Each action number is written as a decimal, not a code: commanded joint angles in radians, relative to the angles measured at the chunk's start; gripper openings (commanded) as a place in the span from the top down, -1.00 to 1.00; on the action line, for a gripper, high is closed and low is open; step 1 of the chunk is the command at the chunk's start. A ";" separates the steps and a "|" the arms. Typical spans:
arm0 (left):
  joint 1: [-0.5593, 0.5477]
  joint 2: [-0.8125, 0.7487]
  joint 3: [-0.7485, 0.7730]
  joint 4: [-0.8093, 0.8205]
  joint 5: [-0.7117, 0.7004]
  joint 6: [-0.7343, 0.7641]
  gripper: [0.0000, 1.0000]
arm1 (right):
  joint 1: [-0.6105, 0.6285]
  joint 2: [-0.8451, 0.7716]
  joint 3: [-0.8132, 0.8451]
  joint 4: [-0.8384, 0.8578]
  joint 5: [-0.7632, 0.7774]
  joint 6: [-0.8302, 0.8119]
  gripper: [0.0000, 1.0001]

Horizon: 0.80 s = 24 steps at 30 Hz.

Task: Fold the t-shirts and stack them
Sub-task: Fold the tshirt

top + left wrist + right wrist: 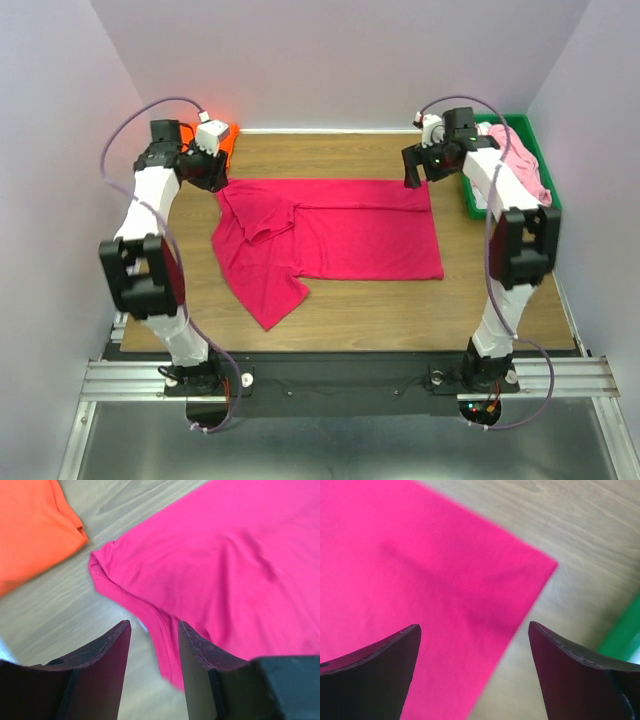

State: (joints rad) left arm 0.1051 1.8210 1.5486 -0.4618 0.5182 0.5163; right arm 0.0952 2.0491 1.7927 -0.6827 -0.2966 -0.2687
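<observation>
Crimson shirt (340,235) is spread on the table (400,310), partly folded, its left side rumpled. Left jaws are seen partly apart over the far-left corner, nothing pinched. Right jaws are spread wide above the far-right corner, empty. Orange shirt (35,525) lies folded nearby; pale pink shirt (520,160) is heaped in the green tray (524,124). Risk judged: if only one layer is caught at the rumpled corner, the fold would be skewed.

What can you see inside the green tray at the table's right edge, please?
A crumpled pale pink shirt lies in the green tray. Anything beneath it is hidden, and the right arm covers part.
</observation>
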 commanded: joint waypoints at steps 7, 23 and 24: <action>0.007 -0.310 -0.323 -0.293 0.129 0.430 0.06 | 0.040 -0.394 -0.385 -0.231 -0.108 -0.316 -0.10; 0.004 -0.390 -0.502 -0.285 0.111 0.487 0.08 | 0.092 -0.527 -0.800 -0.118 0.062 -0.461 0.06; 0.005 -0.387 -0.504 -0.285 0.111 0.488 0.08 | 0.093 -0.527 -0.809 -0.112 0.068 -0.466 0.06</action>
State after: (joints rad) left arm 0.1070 1.4609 1.0641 -0.7441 0.6231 0.9844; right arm 0.1905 1.5631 1.0100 -0.8471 -0.2649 -0.6930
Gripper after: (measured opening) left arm 0.455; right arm 0.470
